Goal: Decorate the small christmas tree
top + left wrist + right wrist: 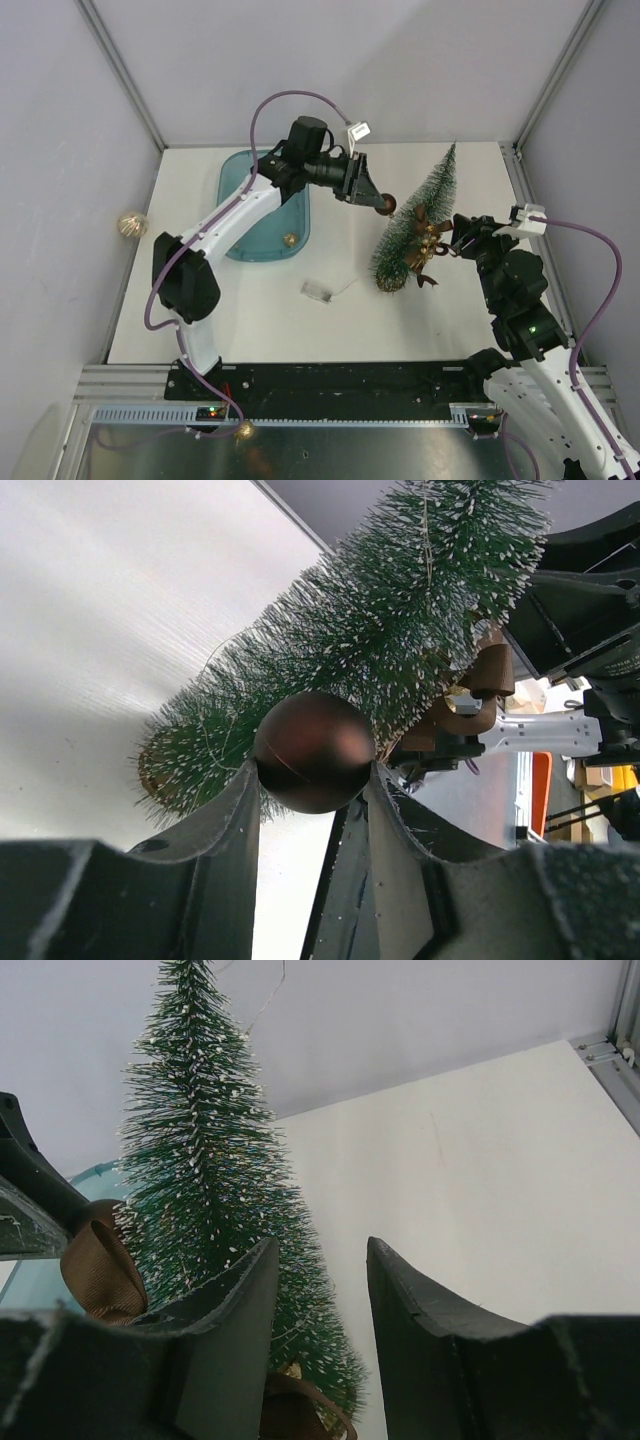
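Observation:
The small christmas tree (418,215) stands right of centre on the white table, green with frosted tips, and a brown ribbon bow (430,240) hangs on its right side. My left gripper (378,200) is shut on a dark brown bauble (387,206), held just left of the tree's middle. In the left wrist view the bauble (315,750) sits between the two fingers with the tree (380,630) right behind it. My right gripper (458,243) hovers just right of the bow. Its fingers (240,1300) stand open with nothing between them, beside the tree (205,1180).
A blue tray (240,180) lies at the back left under my left arm, with a gold bauble (288,240) in it. A small clear box (318,290) on a thin wire lies near the tree's base. Another gold bauble (131,224) sits off the table's left edge.

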Available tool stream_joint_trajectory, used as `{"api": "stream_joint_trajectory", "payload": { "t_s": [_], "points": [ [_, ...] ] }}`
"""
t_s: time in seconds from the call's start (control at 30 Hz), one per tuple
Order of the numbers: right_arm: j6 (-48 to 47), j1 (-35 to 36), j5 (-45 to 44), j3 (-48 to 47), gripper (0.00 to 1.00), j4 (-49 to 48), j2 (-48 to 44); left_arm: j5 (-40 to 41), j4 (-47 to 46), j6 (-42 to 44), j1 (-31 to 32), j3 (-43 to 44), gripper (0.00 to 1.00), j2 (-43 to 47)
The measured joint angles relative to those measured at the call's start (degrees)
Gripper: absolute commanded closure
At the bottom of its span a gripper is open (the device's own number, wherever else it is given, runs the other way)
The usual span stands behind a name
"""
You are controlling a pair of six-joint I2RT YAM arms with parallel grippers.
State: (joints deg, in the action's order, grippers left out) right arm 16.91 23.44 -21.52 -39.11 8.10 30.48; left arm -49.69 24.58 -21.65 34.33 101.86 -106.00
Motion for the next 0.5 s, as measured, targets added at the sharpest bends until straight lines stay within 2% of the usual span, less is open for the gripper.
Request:
{"api": "stream_joint_trajectory", "payload": {
  "t_s": [0.5],
  "points": [
    [0.0, 0.0, 0.0, 0.0, 0.57, -0.3, 0.0, 1.0, 0.0, -0.9, 1.4, 4.6, 0.72, -1.9]
  ]
}}
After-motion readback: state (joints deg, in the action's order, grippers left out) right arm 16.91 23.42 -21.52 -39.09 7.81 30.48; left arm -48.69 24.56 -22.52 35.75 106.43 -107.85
